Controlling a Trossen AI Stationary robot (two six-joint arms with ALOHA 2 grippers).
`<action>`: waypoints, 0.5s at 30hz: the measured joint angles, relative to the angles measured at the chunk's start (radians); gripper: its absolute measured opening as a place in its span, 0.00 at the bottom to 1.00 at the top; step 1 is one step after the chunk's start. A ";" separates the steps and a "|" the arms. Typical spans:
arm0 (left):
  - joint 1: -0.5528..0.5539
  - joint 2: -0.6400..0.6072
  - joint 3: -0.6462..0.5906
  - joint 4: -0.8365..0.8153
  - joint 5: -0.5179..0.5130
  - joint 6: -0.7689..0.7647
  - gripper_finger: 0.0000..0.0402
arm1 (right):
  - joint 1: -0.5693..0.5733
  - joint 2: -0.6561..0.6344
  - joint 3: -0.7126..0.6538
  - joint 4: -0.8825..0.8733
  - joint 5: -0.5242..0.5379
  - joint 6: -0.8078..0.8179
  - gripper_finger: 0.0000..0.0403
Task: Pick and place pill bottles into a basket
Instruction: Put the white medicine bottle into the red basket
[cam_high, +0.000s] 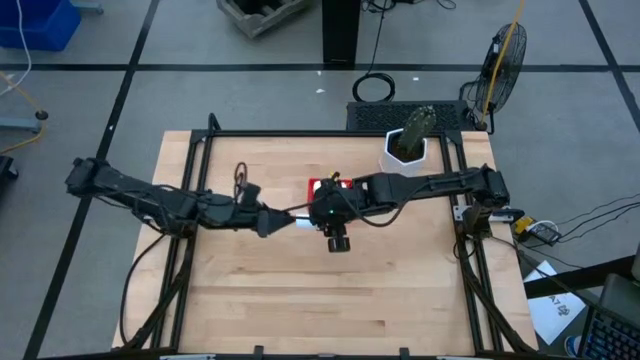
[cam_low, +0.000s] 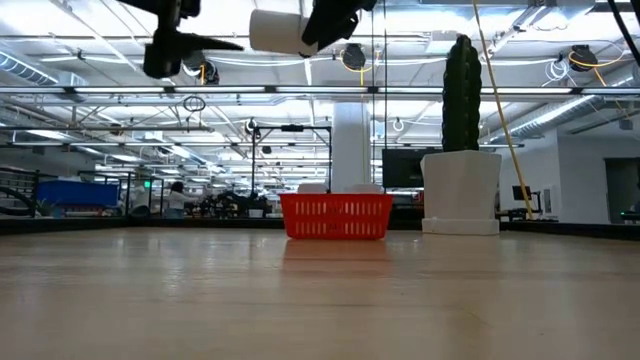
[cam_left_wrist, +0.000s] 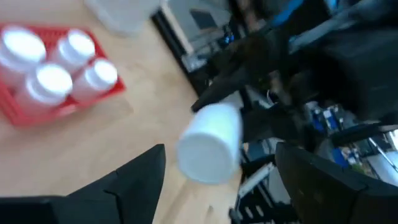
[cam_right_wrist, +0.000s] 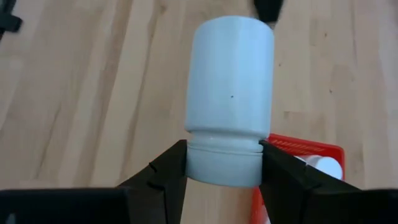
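Counting what shows: five pill bottles, one basket, one planter with a cactus, and two hands.

Four of the pill bottles (cam_left_wrist: 59, 68) stand upright in the red basket (cam_left_wrist: 25, 115), white caps up, packed close together. The basket sits on the wooden table (cam_high: 300, 290) near its middle, toward the far side.

The fifth bottle (cam_right_wrist: 230, 102) is in the air above the table, just in front of the basket. The right hand (cam_right_wrist: 224, 168) holds it, its two dark fingers (cam_right_wrist: 168, 171) pressed on either side of the cap end, with the body of the bottle jutting out past them. In the low view this bottle (cam_low: 278, 30) lies roughly level, high over the table.

The left hand (cam_left_wrist: 217, 180) hangs just beside that bottle (cam_left_wrist: 210, 143), its fingers spread wide to either side of the bottle's end and clear of it.

Farther back, at the table's far right corner, stands the white planter (cam_high: 405, 152) with the tall green cactus (cam_low: 461, 95), well apart from the basket.
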 joint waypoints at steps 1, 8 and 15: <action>-0.001 0.020 0.000 0.016 0.013 -0.014 0.77 | 0.006 0.000 0.000 0.007 0.000 0.008 0.38; -0.008 0.106 0.000 0.198 0.034 -0.029 0.77 | 0.039 0.000 0.000 0.046 0.006 0.049 0.38; -0.010 0.133 0.000 0.200 0.110 -0.052 0.77 | 0.056 0.000 0.000 0.055 0.071 0.076 0.38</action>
